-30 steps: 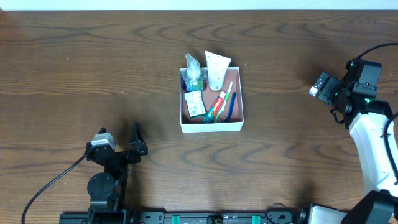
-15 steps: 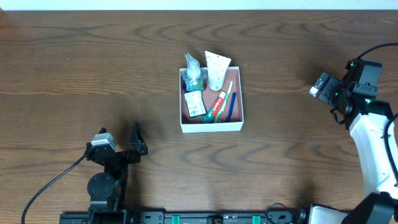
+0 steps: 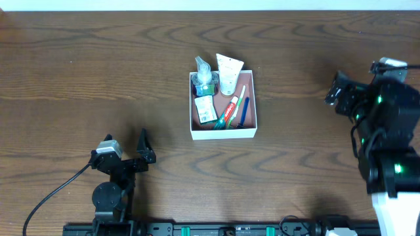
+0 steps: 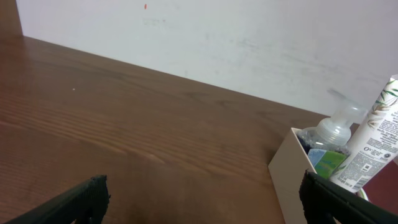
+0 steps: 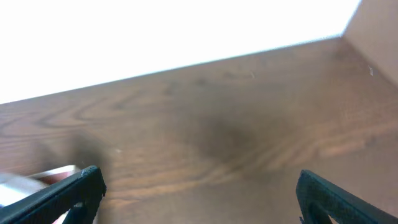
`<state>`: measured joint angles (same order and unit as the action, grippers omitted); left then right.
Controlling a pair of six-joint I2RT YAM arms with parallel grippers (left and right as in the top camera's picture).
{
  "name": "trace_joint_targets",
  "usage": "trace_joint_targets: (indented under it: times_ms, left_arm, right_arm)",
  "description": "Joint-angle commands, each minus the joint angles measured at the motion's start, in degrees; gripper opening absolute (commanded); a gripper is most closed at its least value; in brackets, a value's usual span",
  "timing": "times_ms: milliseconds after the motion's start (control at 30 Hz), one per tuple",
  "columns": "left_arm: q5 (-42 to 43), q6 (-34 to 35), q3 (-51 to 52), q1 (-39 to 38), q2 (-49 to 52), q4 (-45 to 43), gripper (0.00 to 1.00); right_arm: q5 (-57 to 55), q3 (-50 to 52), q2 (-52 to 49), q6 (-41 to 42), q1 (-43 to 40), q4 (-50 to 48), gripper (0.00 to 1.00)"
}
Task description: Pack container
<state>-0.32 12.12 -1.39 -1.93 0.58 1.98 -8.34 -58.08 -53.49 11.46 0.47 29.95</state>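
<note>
The container sits near the middle of the wooden table, its white walls around a pinkish floor, well apart from both arms. Inside it a clear pump bottle and a white tube stand at the far wall. A green-and-white packet, a red-and-white toothpaste tube and a blue-handled toothbrush lie nearer the front. The left gripper is at the near left of the table, its jaws spread wide with nothing between them (its wrist camera catches the container's corner and the bottle off to the right). The right gripper is out by the table's right edge, blurred from above, its jaws likewise wide apart and empty.
</note>
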Motion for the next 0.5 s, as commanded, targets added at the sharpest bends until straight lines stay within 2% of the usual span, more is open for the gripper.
trace_joint_targets:
  times_ms: [0, 133, 367, 467]
  left_arm:
    - [-0.4, -0.7, 1.2, 0.3, -0.3, 2.3, 0.98]
    - [-0.4, -0.7, 1.2, 0.3, -0.3, 2.3, 0.98]
    - [-0.4, -0.7, 1.2, 0.3, -0.3, 2.3, 0.98]
    - [-0.4, -0.7, 1.2, 0.3, -0.3, 2.3, 0.98]
  right_arm:
    - [-2.2, -0.3, 4.2, -2.8, 2.9, 0.3, 0.99]
    - [-2.2, 2.7, 8.9, -2.8, 3.9, -3.0, 0.99]
    - [0.9, 22.5, 21.8, -2.8, 3.9, -26.7, 0.99]
    - [1.9, 30.7, 27.6, -2.7, 3.9, -33.0, 0.99]
